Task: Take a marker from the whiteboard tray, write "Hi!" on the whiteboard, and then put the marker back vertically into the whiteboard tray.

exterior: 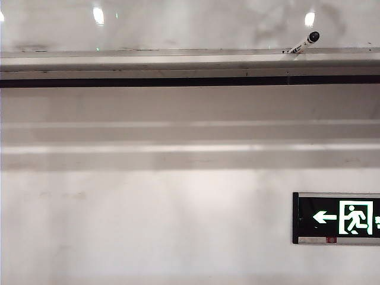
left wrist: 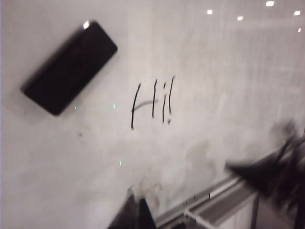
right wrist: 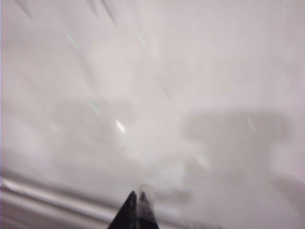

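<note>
The marker [exterior: 306,43] stands tilted in the whiteboard tray [exterior: 178,61] at the right, black cap end up, leaning to the right. No gripper touches it in the exterior view. In the left wrist view "Hi!" [left wrist: 153,101] is written in black on the whiteboard [left wrist: 214,71]. My left gripper [left wrist: 138,206] is shut and empty, close to the board above the tray [left wrist: 217,198]. In the blurred right wrist view my right gripper [right wrist: 138,198] is shut with nothing in it, facing the whiteboard [right wrist: 190,71] near the tray [right wrist: 43,195].
A black eraser [left wrist: 69,67] sticks to the whiteboard up and left of the writing. The right arm shows as a dark blur [left wrist: 274,169] by the tray. A green exit sign [exterior: 336,218] hangs on the wall below the tray.
</note>
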